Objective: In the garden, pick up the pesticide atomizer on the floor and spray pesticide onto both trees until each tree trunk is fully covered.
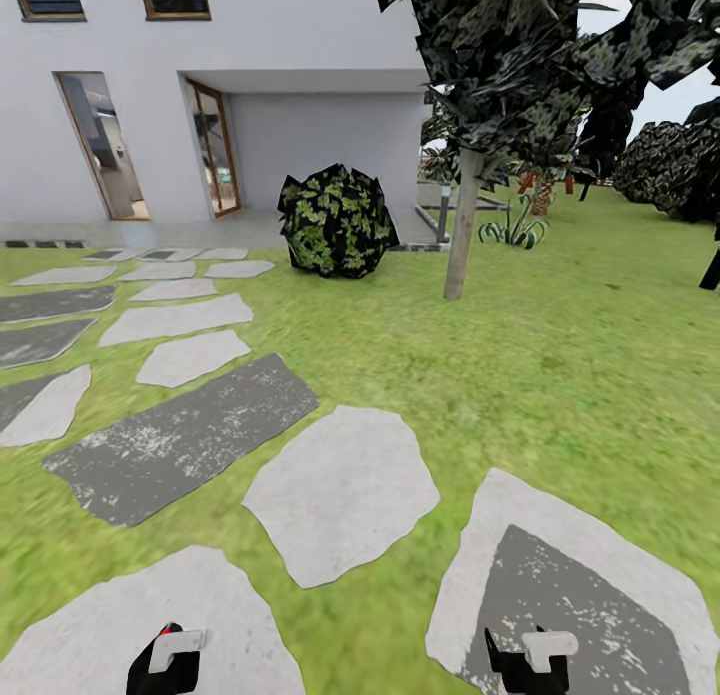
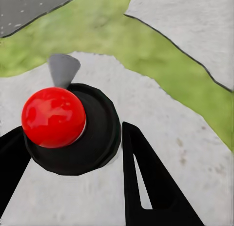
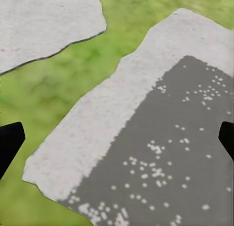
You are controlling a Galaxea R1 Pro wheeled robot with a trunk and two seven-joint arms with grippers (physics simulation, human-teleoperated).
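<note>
Lawn (image 1: 480, 375), one pale trunk (image 1: 462, 225), many stepping stones (image 1: 340, 490)

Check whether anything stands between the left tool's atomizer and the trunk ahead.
Nothing visible does: from the left tool and atomizer to the grey-tan trunk lie only grass and stepping stones; the bush stands left of that line.

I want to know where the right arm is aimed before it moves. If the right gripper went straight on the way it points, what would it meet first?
Probably the ground: the right gripper, open and empty, points down at a grey-patched stepping stone with grass beside it. Nothing visible lies between, though depth is unclear.
</note>
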